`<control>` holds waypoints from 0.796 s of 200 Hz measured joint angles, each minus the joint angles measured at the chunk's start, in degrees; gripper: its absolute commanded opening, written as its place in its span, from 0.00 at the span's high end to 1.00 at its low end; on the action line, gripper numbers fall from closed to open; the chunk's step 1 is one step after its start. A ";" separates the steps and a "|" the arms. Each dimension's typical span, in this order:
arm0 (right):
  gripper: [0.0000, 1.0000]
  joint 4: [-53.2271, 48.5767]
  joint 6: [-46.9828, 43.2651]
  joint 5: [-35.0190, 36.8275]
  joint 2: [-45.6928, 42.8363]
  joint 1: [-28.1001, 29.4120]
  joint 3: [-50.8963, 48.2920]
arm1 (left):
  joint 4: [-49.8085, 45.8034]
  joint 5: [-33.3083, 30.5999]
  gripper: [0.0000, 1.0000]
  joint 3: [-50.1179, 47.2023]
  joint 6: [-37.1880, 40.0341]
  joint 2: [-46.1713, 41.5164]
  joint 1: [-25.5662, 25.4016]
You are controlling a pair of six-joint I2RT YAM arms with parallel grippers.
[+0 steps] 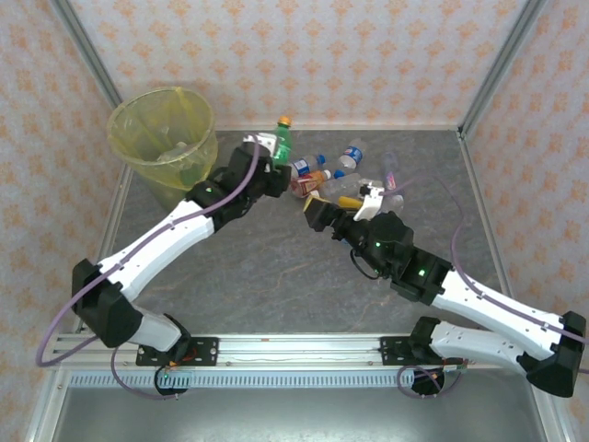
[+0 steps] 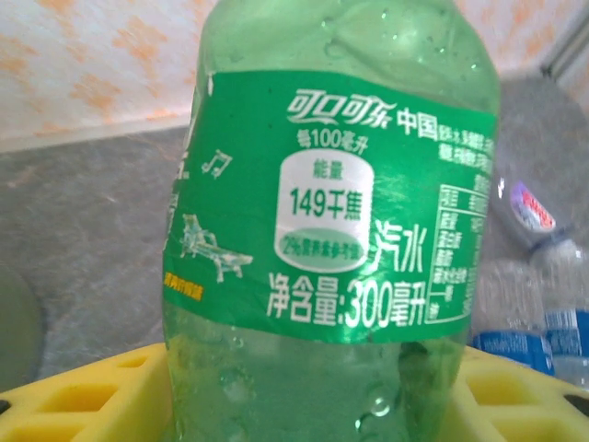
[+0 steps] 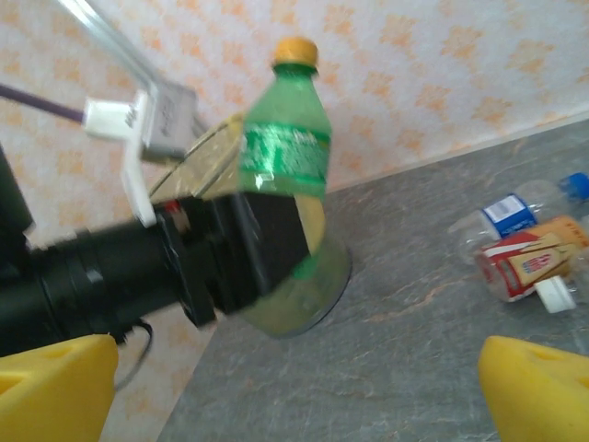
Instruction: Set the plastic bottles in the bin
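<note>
— Grey veined table, carrying what?
— A heap of plastic bottles, just ahead of the right gripper (mostly clear, blue-capped, one red-labelled).
— And the bin?
— Standing at the far corner, just left of the left gripper.

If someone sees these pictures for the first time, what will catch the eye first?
The green bottle, orange-capped and upright in the left gripper, stands out most. Just left of it stands the yellow-lined bin, at the far left of the table. A heap of bottles lies at the far middle, the open right gripper beside it.
</note>
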 measured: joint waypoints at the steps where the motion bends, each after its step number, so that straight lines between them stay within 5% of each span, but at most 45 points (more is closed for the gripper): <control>1: 0.00 0.09 -0.13 -0.22 0.15 0.00 0.11 | 0.00 -0.02 0.47 0.00 -0.04 -0.22 0.17; 76: 0.00 2.05 -3.63 -8.92 6.82 0.00 5.77 | -0.07 -0.04 0.47 1.57 -2.01 -7.41 12.55; 159: 0.00 1.97 -5.51 -14.05 8.74 0.00 8.09 | -2.84 4.98 0.47 10.88 -6.49 -3.50 30.82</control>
